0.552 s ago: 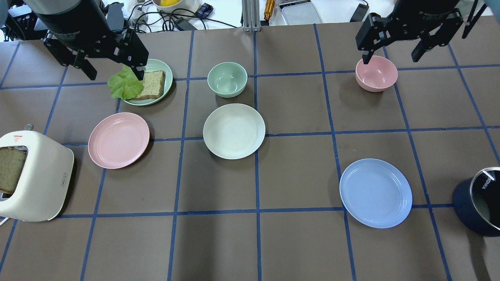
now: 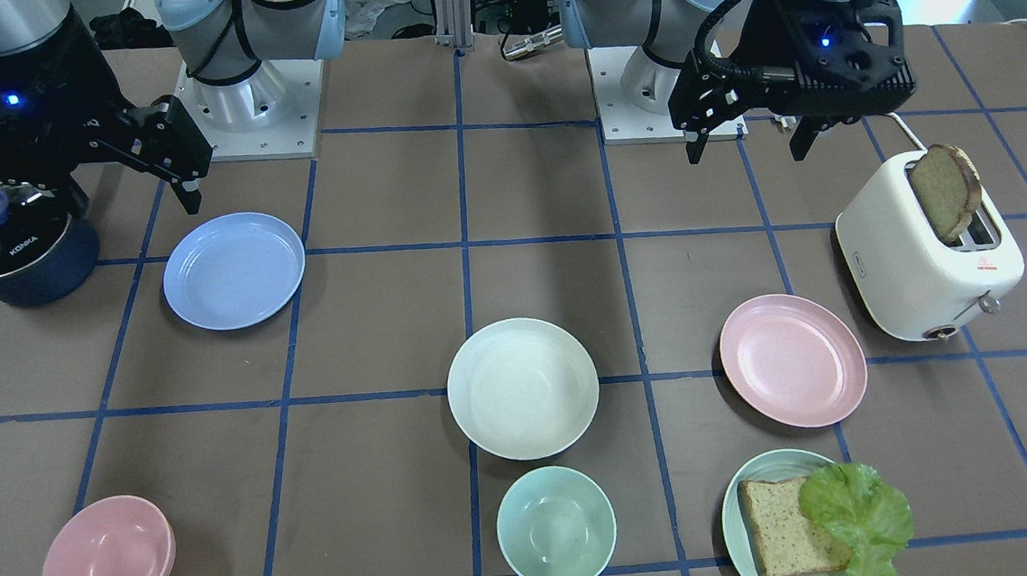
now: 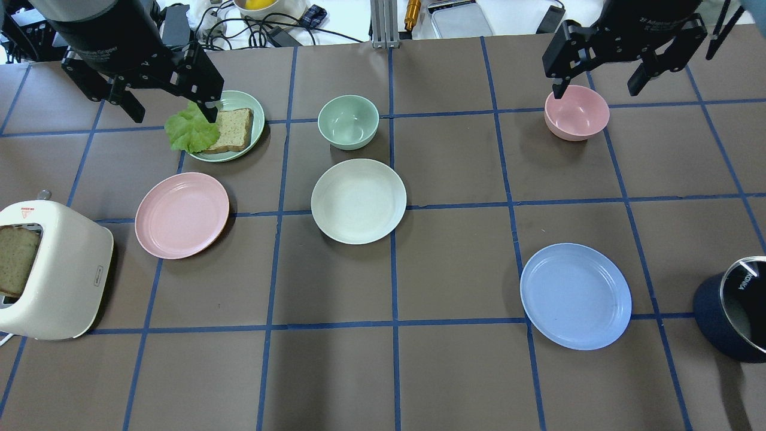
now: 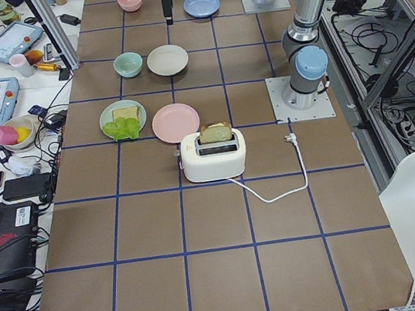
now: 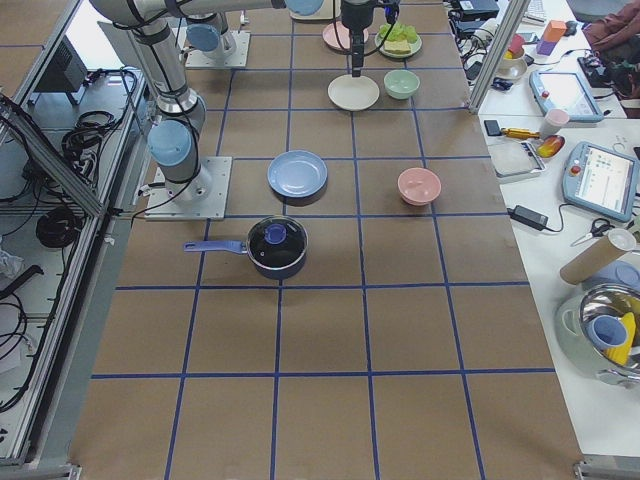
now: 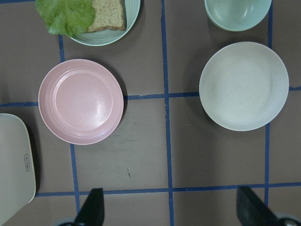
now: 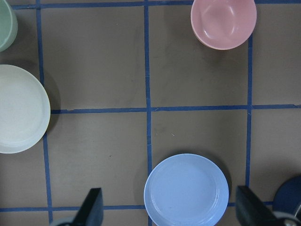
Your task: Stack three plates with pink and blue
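Three plates lie apart on the brown table. The cream-white plate (image 3: 358,200) is in the middle, the pale pink plate (image 3: 181,215) to its left and the light blue plate (image 3: 575,296) at the front right. My left gripper (image 3: 170,109) is open and empty, high above the far left. The left wrist view shows the pink plate (image 6: 81,101) and the cream plate (image 6: 243,85) to its right. My right gripper (image 3: 595,91) is open and empty, high above the far right. The right wrist view shows the blue plate (image 7: 186,189).
A mint-green plate with bread and lettuce (image 3: 239,102) sits behind the pink plate. A mint-green bowl (image 3: 347,121) stands behind the cream plate. A pink bowl (image 3: 575,112) is at the far right. A white toaster (image 3: 51,269) is at the left edge and a dark pot (image 3: 733,311) at the right edge.
Both grippers have stayed in place, still open. The plates have not moved.
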You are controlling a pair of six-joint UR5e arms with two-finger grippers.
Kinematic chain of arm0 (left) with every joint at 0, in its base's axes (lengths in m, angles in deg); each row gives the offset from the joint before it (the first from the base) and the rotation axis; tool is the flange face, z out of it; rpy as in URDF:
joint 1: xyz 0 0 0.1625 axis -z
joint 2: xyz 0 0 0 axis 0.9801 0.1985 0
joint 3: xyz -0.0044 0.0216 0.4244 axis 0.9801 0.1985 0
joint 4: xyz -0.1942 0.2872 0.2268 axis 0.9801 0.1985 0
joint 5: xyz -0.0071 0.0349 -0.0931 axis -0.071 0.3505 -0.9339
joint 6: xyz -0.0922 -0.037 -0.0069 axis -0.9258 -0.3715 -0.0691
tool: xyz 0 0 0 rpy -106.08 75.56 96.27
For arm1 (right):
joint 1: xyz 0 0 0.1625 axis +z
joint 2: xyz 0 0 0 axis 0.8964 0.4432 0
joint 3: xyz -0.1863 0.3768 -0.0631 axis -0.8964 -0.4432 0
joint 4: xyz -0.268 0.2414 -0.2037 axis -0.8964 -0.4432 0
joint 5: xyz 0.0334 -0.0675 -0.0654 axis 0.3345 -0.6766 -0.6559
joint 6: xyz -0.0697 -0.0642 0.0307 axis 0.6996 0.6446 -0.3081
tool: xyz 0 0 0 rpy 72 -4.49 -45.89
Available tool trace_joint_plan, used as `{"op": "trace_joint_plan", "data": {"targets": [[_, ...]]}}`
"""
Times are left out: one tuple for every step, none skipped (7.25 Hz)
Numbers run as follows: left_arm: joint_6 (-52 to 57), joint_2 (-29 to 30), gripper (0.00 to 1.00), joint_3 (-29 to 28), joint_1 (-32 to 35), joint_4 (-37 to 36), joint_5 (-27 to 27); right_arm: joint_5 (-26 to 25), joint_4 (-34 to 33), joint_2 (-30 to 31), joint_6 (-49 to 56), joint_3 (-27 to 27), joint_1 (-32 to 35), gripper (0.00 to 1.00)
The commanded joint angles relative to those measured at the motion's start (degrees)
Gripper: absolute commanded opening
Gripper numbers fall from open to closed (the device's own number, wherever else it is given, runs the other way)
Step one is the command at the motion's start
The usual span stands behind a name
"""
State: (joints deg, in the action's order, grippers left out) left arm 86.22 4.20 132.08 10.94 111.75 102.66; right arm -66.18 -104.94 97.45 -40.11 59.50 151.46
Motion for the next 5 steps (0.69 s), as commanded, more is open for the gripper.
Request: {"op": "trace_joint_plan", "data": {"targets": [[0.08,0.09,1.0,0.05,-0.11,0.0,0.06,-0.08,0.03,0.03,0.0,-0.07,0.04,1.0],[0.34,0.01,1.0,-0.04,-0.02,0.0,0.5,-0.08,0.03,-0.06,0.0,0.01,-0.05,1.0],[0.34,-0.08,1.0,-0.22,-0.11,0.09,0.33,-0.08,0.03,0.03,0.0,0.01,-0.05,1.0],[0.34,-0.08,1.0,-0.13,-0.02,0.09,0.41,0.01,0.12,-0.06,0.09,0.1,-0.05,1.0],[0.26,-0.08,1.0,-0.13,-0.02,0.09,0.07,0.1,0.12,-0.06,0.09,0.19,-0.05,1.0]]}}
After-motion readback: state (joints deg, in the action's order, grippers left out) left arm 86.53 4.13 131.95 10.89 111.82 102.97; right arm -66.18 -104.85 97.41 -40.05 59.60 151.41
